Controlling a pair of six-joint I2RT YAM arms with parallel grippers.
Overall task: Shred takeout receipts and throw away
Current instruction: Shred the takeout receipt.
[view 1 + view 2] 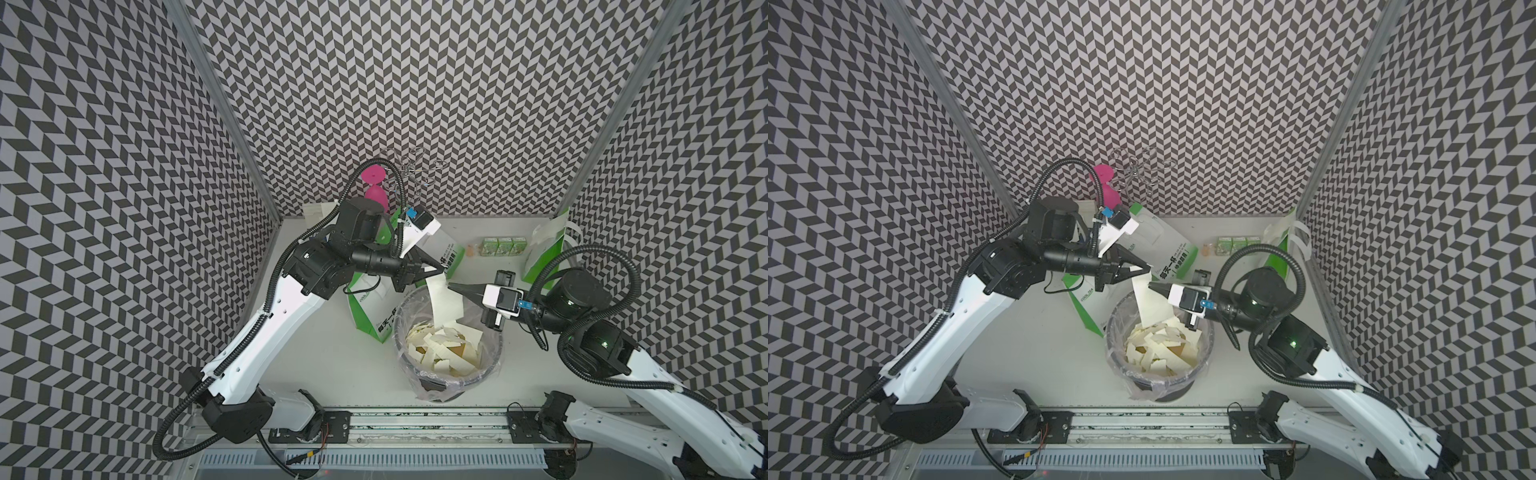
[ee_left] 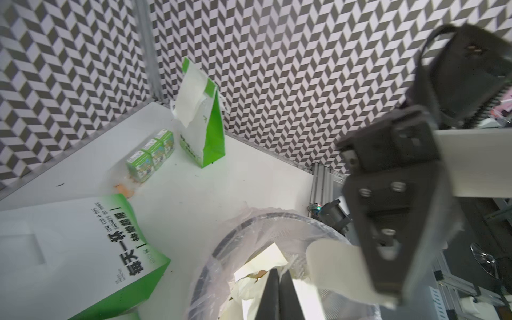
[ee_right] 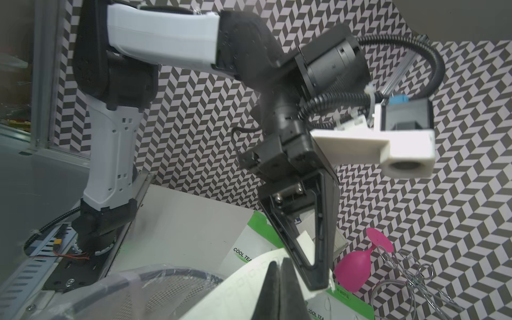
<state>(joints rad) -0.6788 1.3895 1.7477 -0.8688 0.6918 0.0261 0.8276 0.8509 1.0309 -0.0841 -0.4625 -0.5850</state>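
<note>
The left gripper (image 1: 441,269) is pressed together on the top corner of a receipt (image 1: 446,303), just right of the middle of the frame in both top views. The right gripper (image 1: 452,286) is also closed. It pinches the same receipt at its other edge, slightly lower in the frame. The two tips are near each other but do not touch. The receipt hangs from them as a long pale strip, and its lower end reaches over the open bin (image 1: 398,332). The bin stands on the desk (image 1: 316,353), below the centre of the frame.

The top views and the left wrist view look into the bin, where many cream scraps (image 1: 440,349) lie in a heap.

The left wrist view gives the right gripper (image 2: 387,291) from the side, shut on a curled part of the receipt (image 2: 329,259). It also shows clearly a standing bag (image 2: 207,130) in the corner of the desk, with a pale slip (image 2: 191,102) hanging on its face and green cartons (image 2: 151,155) beside it.

The right wrist view gives the left gripper (image 3: 318,285), its fingers meeting in a V on the paper edge. Beyond it are a pink glass (image 3: 352,267) and a wire rack (image 3: 410,277), which the left wrist view does not show.
</note>
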